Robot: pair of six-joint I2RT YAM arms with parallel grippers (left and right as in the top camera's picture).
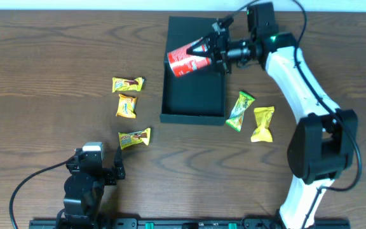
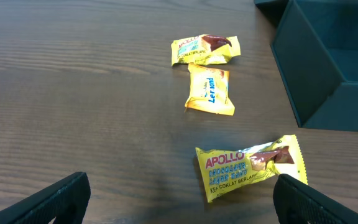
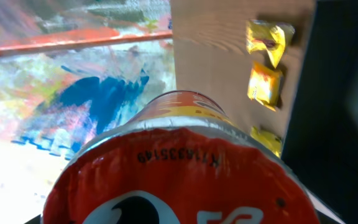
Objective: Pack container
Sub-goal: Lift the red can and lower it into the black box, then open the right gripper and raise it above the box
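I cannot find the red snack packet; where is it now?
Overhead view: the right gripper holds the red packet over the container's left rim, near its lid.

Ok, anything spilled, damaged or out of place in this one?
Nothing stands out. The right gripper holds a red package tilted over the open container; the other snack packets lie loose but intact on the table.

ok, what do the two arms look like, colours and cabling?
Right arm: white shells, black joints, a green light near the wrist, thin black cable looping over it, black right gripper. Left arm: all black, with a pale block on top and a trailing cable, also black; left gripper has black fingers.
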